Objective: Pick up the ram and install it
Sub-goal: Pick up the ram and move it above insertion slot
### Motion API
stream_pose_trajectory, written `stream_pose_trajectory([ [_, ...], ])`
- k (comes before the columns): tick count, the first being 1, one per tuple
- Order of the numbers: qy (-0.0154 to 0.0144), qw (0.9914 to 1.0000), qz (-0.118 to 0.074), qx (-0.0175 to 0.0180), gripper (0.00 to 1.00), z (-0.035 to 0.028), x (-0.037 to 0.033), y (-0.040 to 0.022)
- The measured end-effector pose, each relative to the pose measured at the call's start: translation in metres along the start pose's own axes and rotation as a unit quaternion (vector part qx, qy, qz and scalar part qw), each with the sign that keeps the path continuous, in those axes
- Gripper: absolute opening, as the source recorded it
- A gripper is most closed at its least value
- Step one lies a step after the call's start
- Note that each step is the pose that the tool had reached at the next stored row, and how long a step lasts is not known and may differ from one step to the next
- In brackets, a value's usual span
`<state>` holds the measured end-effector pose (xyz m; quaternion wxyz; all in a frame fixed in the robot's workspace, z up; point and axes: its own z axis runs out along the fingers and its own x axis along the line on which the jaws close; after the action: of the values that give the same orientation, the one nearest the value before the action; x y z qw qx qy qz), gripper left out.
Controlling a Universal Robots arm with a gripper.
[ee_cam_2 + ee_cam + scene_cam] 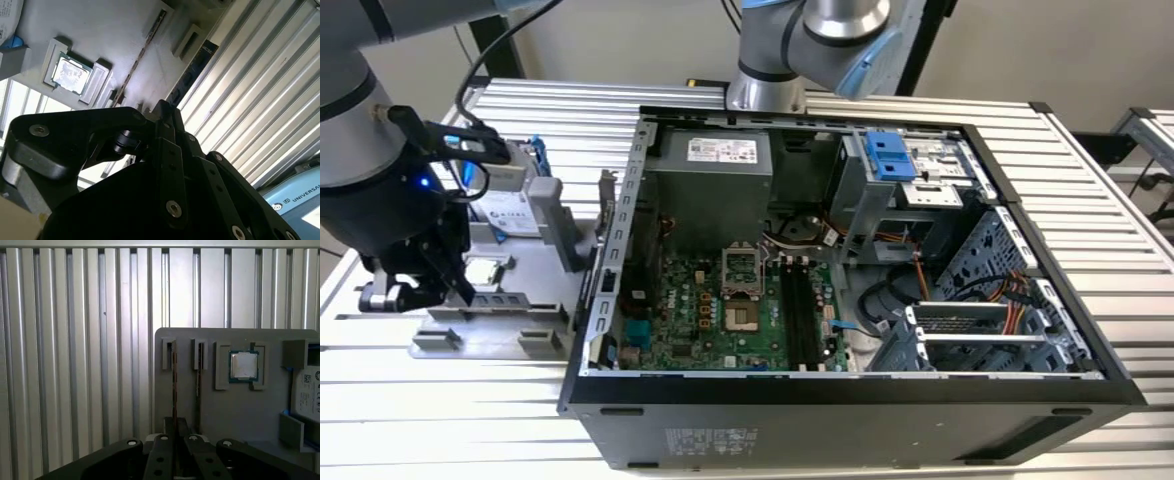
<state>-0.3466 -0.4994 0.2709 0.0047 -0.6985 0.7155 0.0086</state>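
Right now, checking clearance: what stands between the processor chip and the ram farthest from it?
In the first wrist view, a second ram stick stands edge-on between them.

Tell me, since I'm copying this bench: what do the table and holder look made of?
The table is likely bare aluminium: ribbed slats with a bright metallic sheen. The holder is probably plastic, perhaps printed: flat matte grey, blocky slots, no glint.

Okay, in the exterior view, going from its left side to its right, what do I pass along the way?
Gripper → processor → motherboard → drive cage.
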Motion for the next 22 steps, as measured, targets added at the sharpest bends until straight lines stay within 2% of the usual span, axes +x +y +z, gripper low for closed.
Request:
stream_pose_trajectory([
  [22, 0.0, 1.0, 0.0, 0.0, 0.0, -0.0226, -0.0004, 0.0004],
])
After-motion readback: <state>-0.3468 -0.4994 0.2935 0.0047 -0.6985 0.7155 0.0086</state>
